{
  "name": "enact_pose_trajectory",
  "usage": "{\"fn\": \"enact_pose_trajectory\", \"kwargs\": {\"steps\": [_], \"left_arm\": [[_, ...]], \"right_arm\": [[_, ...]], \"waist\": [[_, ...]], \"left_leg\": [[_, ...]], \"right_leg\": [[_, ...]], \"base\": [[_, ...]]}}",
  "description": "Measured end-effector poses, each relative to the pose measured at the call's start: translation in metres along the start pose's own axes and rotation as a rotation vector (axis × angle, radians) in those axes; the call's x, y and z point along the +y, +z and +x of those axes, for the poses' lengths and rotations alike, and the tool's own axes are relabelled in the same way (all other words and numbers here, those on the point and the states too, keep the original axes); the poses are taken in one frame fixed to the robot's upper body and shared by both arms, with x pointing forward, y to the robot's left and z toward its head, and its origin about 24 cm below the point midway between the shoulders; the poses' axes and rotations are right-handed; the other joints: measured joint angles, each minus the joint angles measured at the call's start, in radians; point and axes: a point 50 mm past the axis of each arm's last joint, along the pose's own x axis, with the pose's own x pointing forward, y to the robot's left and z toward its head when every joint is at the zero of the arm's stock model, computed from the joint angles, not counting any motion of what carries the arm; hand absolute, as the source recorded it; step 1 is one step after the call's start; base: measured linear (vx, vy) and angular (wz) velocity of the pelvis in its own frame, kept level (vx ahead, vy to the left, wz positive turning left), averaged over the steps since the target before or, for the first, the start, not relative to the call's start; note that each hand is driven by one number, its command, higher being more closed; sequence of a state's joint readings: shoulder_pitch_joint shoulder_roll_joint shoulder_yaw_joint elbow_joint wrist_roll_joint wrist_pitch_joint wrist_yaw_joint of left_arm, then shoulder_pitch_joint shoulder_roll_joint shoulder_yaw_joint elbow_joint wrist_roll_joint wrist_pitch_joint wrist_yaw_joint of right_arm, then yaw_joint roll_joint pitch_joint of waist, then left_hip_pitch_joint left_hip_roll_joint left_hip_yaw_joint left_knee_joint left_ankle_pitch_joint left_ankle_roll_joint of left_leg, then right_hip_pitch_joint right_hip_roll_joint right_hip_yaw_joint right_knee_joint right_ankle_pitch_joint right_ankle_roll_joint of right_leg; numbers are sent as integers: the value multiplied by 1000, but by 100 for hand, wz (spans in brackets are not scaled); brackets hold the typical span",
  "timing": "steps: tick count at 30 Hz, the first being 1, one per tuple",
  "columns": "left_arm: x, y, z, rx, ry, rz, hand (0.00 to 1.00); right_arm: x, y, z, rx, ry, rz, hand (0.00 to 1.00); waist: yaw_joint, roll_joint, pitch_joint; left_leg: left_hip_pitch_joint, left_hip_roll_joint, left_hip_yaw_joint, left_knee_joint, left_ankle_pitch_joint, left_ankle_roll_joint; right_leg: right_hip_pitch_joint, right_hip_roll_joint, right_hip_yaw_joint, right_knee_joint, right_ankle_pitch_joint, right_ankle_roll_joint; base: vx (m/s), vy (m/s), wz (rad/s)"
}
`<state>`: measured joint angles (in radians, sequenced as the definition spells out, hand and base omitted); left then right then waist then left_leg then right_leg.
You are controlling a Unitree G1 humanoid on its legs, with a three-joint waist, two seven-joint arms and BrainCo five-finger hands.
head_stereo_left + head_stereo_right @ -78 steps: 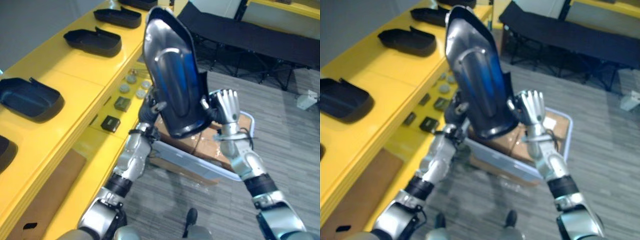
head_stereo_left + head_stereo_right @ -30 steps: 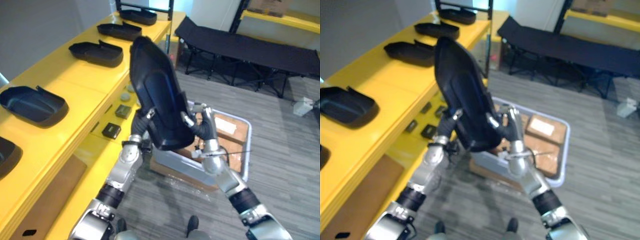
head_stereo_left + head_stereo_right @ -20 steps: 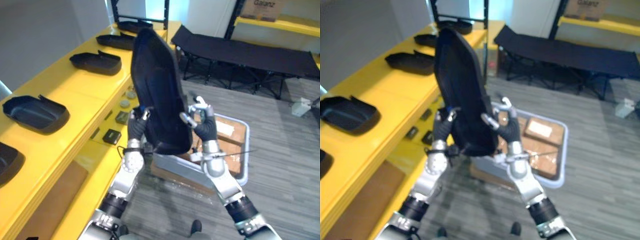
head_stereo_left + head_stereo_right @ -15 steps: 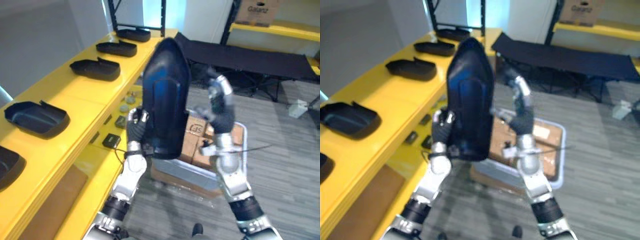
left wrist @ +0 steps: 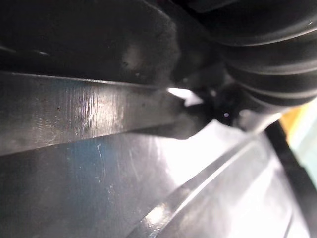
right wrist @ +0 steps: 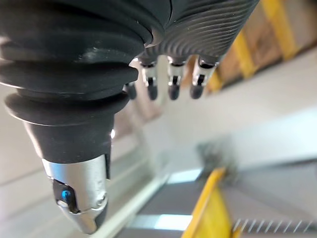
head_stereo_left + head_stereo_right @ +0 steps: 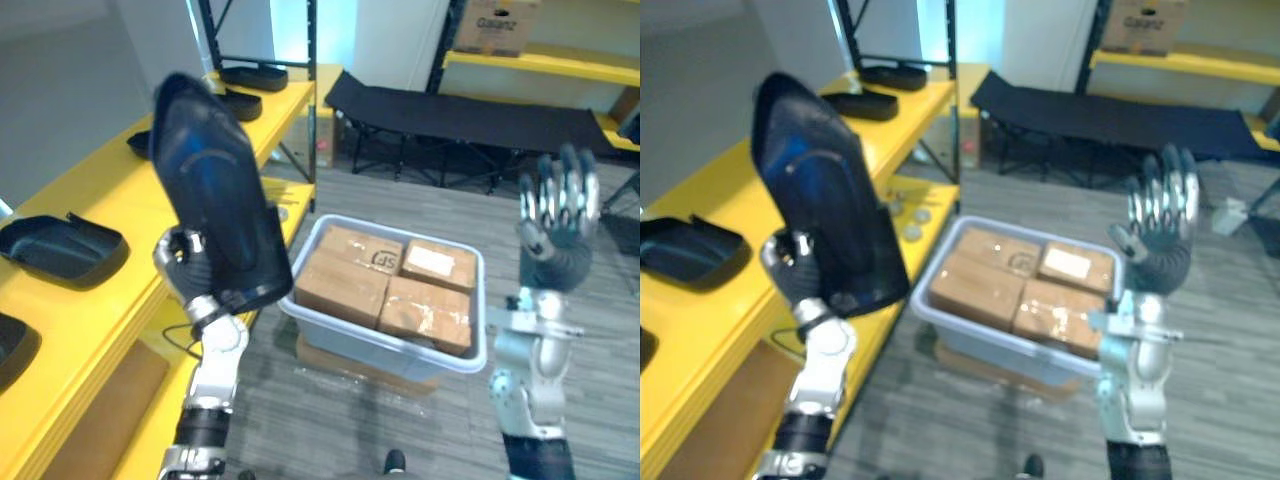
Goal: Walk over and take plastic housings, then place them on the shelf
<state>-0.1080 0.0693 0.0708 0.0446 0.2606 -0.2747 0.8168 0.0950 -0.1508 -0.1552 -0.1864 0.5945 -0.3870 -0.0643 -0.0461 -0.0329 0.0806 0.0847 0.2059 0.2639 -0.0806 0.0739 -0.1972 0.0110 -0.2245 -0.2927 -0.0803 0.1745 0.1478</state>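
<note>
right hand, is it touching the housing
No, the right hand is raised open, well apart from the housing that the left hand holds.

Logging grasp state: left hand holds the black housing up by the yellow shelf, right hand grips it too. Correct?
Wrong on the right hand: it is apart from the black housing, raised with straight fingers past the grey tub, as the left eye view shows. The left hand does hold it up by the yellow shelf.

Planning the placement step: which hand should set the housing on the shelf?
Left. The left hand holds the plastic housing beside the yellow shelf; the right hand is raised with straight fingers, away from both.
</note>
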Motion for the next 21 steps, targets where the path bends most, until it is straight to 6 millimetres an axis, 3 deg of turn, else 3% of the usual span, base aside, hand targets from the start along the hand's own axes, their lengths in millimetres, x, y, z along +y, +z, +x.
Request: {"fn": "enact_pose_trajectory", "kwargs": {"steps": [4, 7, 11, 16, 21], "left_arm": [[13, 27, -23, -32, -20, -211, 100], [14, 28, -37, 1, -60, -261, 100], [21, 23, -39, 37, -66, -263, 100], [34, 33, -28, -19, 0, -279, 100], [74, 49, -11, -133, 176, -233, 100]], "right_arm": [[-38, -45, -62, 276, -257, 15, 0], [-48, -52, -84, 336, -326, 11, 0], [-46, -50, -82, 311, -290, -18, 0], [-29, -52, -61, 262, -174, -15, 0], [17, -65, -38, 264, 23, 51, 0]], "waist": [[1, 4, -2], [-3, 15, -10], [-6, 19, -13], [8, 19, -16], [88, 27, -23]], "left_leg": [[0, 0, 16, 0, -8, 0], [2, 0, 17, 0, -12, 0], [2, 0, 15, 0, -12, 0], [-14, 0, -51, 0, -13, 3], [-95, -13, -192, 11, 10, 4]], "right_leg": [[-10, 0, 14, 0, -4, 3], [-10, 0, 15, 0, -6, 4], [-7, 0, 13, 0, -7, 3], [36, -5, -59, 0, -26, 8], [70, -11, -201, 0, -32, 17]], "base": [[24, 15, -9], [7, 4, -1], [-3, 2, 1], [-8, 7, 39], [26, 8, 80]]}}
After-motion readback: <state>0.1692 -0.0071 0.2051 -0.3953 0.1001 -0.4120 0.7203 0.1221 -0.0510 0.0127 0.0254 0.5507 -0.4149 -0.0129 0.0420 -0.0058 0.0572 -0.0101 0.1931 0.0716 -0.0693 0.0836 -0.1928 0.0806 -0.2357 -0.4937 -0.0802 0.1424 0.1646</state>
